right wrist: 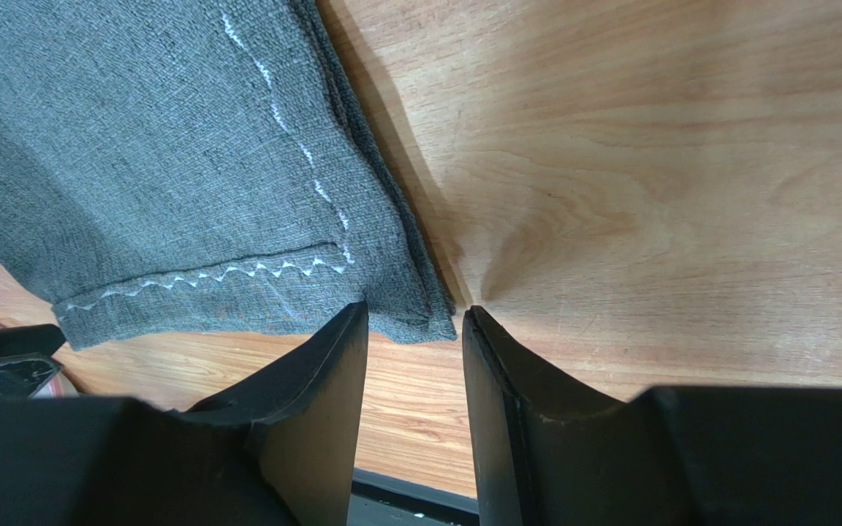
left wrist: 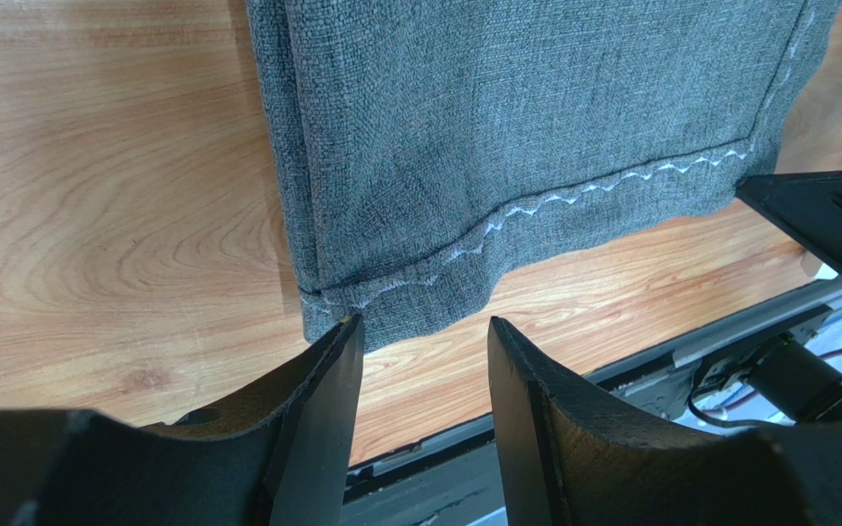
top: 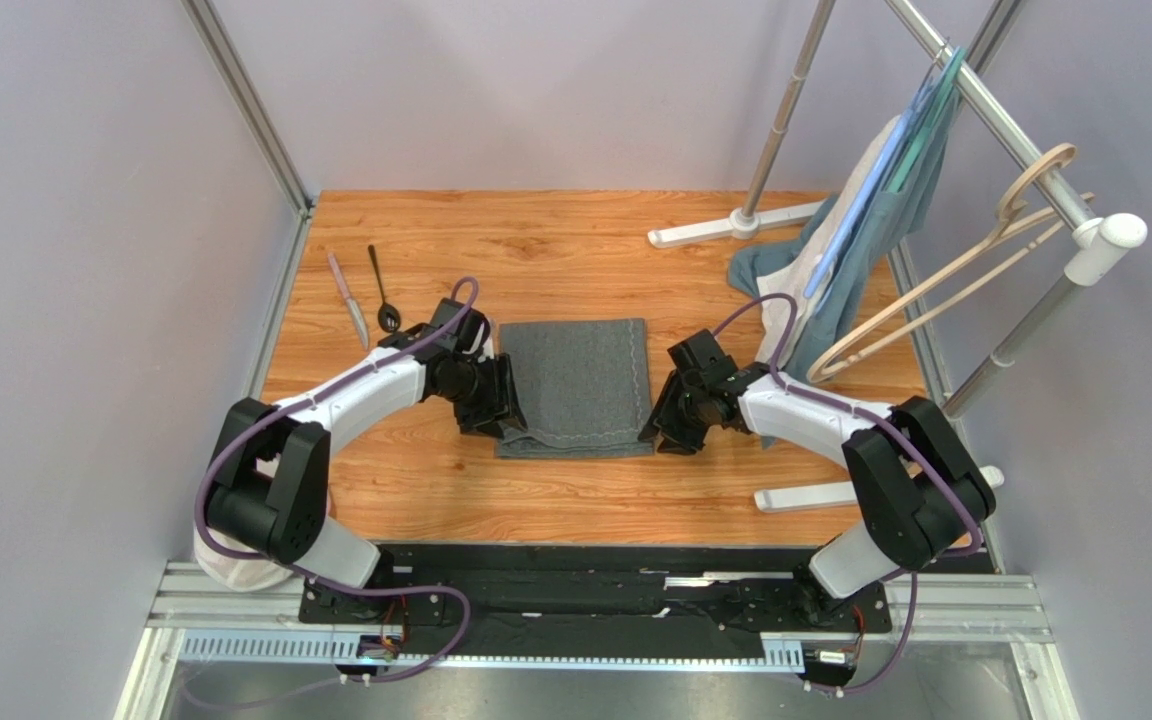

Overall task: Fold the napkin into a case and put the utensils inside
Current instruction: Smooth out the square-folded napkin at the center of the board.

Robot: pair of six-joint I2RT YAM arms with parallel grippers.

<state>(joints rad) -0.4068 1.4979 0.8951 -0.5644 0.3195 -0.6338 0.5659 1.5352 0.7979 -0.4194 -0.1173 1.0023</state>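
Note:
The dark grey napkin [top: 578,387] lies folded flat at the middle of the wooden table, pale zigzag stitching along its near edge [left wrist: 568,197]. My left gripper [top: 500,408] sits at its near-left corner and my right gripper [top: 669,420] at its near-right corner. In the left wrist view the left gripper [left wrist: 423,329] is open, the napkin's corner [left wrist: 392,307] just at the fingertips. The right gripper [right wrist: 414,320] is open too, the napkin's corner [right wrist: 409,312] just beyond its tips. The silver-grey knife [top: 348,300] and black spoon [top: 384,288] lie side by side at the far left.
A clothes rack with a teal-grey garment [top: 868,225] and wooden hangers [top: 973,263] stands at the right. Its white feet rest on the table at the back [top: 732,228] and near right [top: 823,492]. A metal frame post [top: 289,240] runs along the left edge.

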